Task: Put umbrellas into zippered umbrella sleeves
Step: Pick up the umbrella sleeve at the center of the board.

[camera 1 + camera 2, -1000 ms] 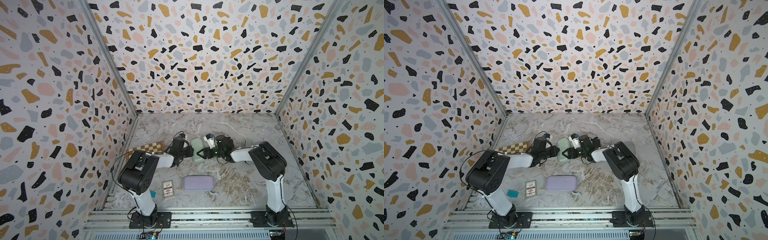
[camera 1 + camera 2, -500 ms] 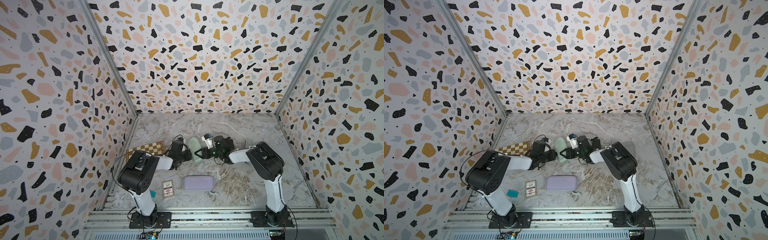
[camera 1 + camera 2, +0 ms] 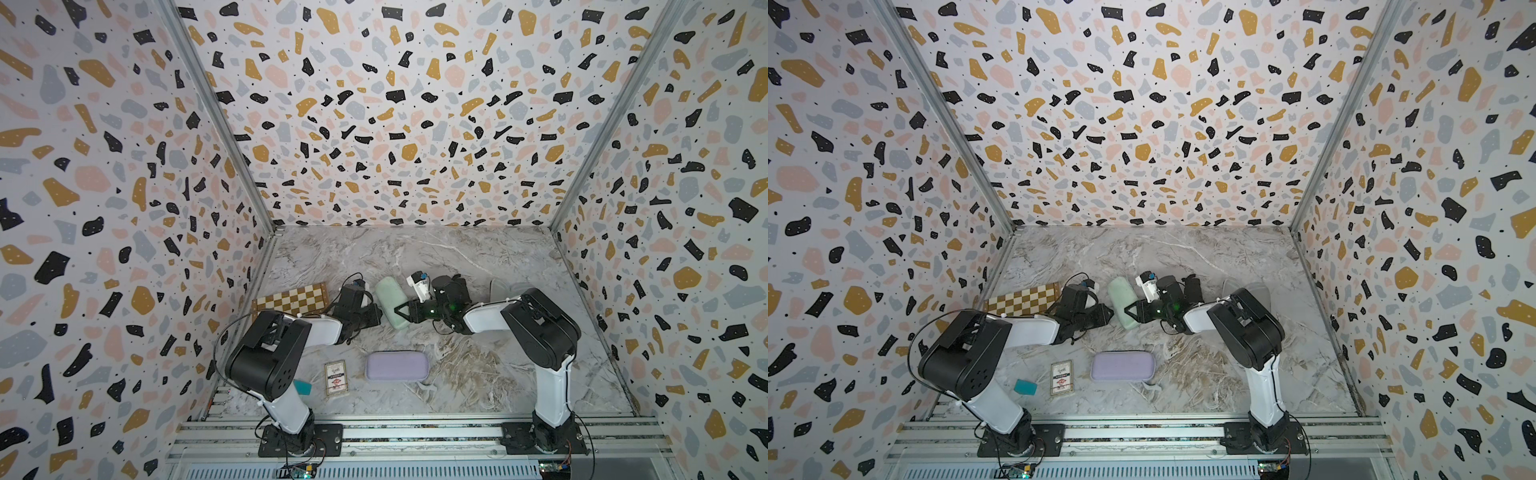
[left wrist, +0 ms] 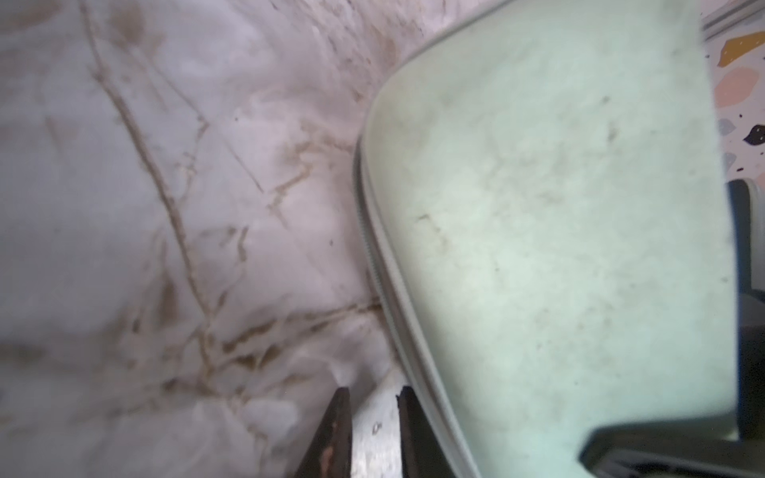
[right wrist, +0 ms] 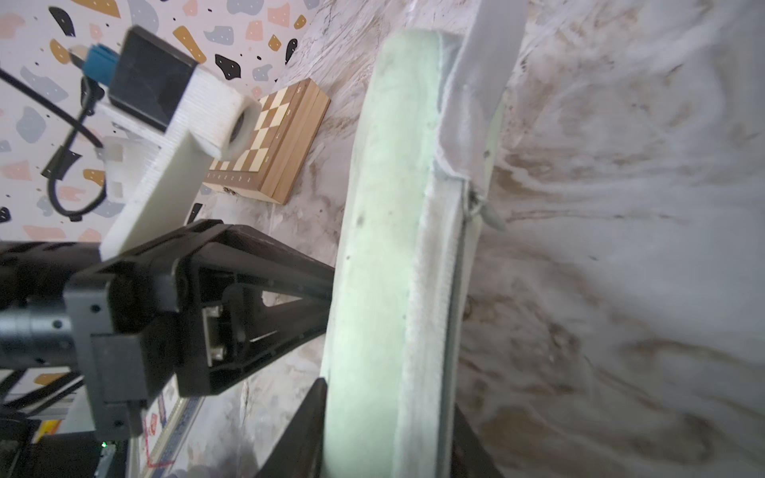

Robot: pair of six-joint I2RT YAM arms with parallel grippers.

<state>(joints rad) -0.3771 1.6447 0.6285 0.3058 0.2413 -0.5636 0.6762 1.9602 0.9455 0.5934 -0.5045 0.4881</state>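
walls: terrazzo-patterned panels, speckled black, mustard, pink and grey, close in three sides.
desk: grey-white marbled top with brown veins.
arms: two black-and-white robot arms rise from a rail at the near edge and reach toward the middle.
chessboard box: checkered wood, closed, lying flat at the left side beyond the left arm.
lilac sleeve: zipped shut, lying flat near the front centre, well apart from both hands.
mint green sleeve: lies slanted mid-desk between the two hands; the right wrist view shows its zip edge and a small zip pull.
left hand: tips right at the sleeve's side; its fingers stand slightly apart with a pale strip between them, and i cannot tell whether that strip is gripped.
right hand: one finger on each side of the mint green sleeve; i cannot tell whether they press it.
card box: small, flat, just left of the lilac sleeve.
teal piece: tiny, beside the left arm's base.
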